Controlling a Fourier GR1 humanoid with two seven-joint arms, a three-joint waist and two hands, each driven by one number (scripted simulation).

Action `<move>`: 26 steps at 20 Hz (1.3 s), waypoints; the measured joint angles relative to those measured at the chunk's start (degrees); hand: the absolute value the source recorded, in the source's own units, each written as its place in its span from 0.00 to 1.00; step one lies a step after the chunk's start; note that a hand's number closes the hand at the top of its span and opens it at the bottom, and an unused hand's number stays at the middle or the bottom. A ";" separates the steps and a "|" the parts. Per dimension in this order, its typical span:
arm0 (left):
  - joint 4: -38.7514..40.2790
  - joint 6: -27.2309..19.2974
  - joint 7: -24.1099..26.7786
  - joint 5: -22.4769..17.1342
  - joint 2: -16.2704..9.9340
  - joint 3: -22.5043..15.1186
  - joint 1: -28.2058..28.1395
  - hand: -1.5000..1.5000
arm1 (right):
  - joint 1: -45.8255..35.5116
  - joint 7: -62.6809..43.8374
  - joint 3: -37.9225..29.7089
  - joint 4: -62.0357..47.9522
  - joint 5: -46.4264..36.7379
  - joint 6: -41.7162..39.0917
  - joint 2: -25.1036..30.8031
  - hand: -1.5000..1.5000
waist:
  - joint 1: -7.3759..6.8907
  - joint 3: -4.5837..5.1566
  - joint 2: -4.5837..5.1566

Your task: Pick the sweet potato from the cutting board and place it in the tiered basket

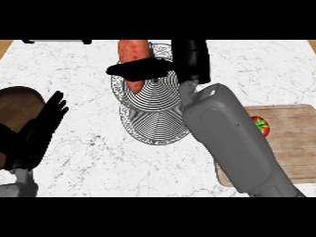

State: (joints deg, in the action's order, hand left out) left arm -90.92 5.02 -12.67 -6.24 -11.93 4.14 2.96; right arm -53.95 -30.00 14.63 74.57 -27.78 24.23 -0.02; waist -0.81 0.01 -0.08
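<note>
An orange-red sweet potato [131, 52] hangs over the upper tier of the wire tiered basket [153, 120], at the middle back of the counter. My right hand [180, 62] is shut on it, with the thumb lying across its middle and the fingers hidden behind. The right forearm [232, 139] reaches up from the lower right and covers part of the basket's right side. The wooden cutting board [300, 139] lies at the right. My left hand [34, 132] rests open at the lower left, fingers up.
A red tomato with a green top [260, 126] sits on the cutting board, left of its middle, beside my right forearm. A dark round wooden board [3, 106] lies at the left under my left hand. A dark object edge [56, 41] shows at the back left.
</note>
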 measured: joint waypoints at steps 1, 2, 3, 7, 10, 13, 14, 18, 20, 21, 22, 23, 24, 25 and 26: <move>0.09 -0.07 -0.45 -0.19 -0.14 0.32 0.65 0.50 | -0.26 0.16 -1.38 0.72 1.25 0.56 0.00 0.00 | 0.11 0.00 -0.01; 0.12 -0.04 -0.31 -0.19 -0.21 0.47 0.67 0.50 | -0.06 0.10 -2.08 1.42 2.55 2.10 0.01 0.00 | 0.11 0.00 -0.03; 0.32 -0.02 -0.19 -0.05 -0.33 0.58 0.73 0.50 | 0.68 0.81 -3.44 2.13 3.91 2.75 0.02 0.00 | 0.23 0.00 0.01; -0.40 -0.34 -1.09 -0.03 -0.13 0.67 0.69 0.50 | 1.50 0.94 -9.22 5.83 7.47 4.23 1.68 0.00 | 0.61 -0.02 -0.01; 0.34 -0.49 -0.55 0.28 0.09 0.83 1.13 0.50 | 2.80 1.54 -13.59 7.97 9.23 4.35 4.72 0.00 | 0.90 -0.03 0.02; -0.14 -0.37 -0.90 0.29 -0.13 1.11 0.70 0.50 | 5.53 1.83 -17.89 11.47 12.15 2.48 8.72 0.00 | 1.09 -0.03 -0.04; 0.58 -0.14 -0.51 0.09 -0.24 1.48 0.84 0.50 | 7.15 1.98 -19.23 12.97 13.44 1.46 10.05 0.00 | 1.23 -0.03 -0.04; -0.24 -0.45 -1.19 0.58 0.52 0.79 0.68 0.50 | 10.16 1.01 -25.25 16.50 17.66 -1.87 15.65 0.00 | 1.22 -0.03 -0.05; -0.09 -0.44 -1.13 0.63 0.55 0.93 0.89 0.50 | 11.68 1.92 -28.94 17.02 20.66 -4.42 18.99 0.00 | 1.22 -0.04 -0.01; -0.39 -0.42 -0.77 0.76 0.57 0.95 0.40 0.50 | 12.73 2.58 -30.90 17.28 22.51 -5.93 20.56 0.00 | 1.21 -0.04 -0.02; 0.18 -0.53 -0.47 0.99 0.61 1.04 0.79 0.50 | 13.55 3.76 -32.86 16.86 24.33 -7.43 22.04 0.00 | 1.21 -0.05 0.01; -0.63 -0.52 -0.68 1.11 0.75 0.79 0.13 0.50 | 14.49 4.68 -34.62 16.60 25.97 -8.76 23.29 0.00 | 1.13 -0.05 0.01; -0.68 -0.61 -0.46 1.34 0.99 0.62 -0.19 0.50 | 15.58 5.37 -36.39 16.36 27.68 -10.48 24.81 0.00 | 1.13 -0.05 0.01; -0.94 -0.77 -0.95 1.38 1.26 0.46 0.08 0.50 | 16.26 5.50 -37.59 16.47 29.11 -11.64 25.83 0.00 | 1.10 -0.06 0.01; -0.02 -0.03 -0.35 0.87 0.67 1.24 0.26 0.50 | 17.02 6.22 -38.95 15.98 30.36 -13.00 27.08 0.00 | 1.09 -0.04 0.03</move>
State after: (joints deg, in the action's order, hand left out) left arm -90.94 4.98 -13.02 -5.37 -11.25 5.39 3.22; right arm -36.93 -23.78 -24.31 90.55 2.58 11.22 27.06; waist 0.28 -0.03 -0.05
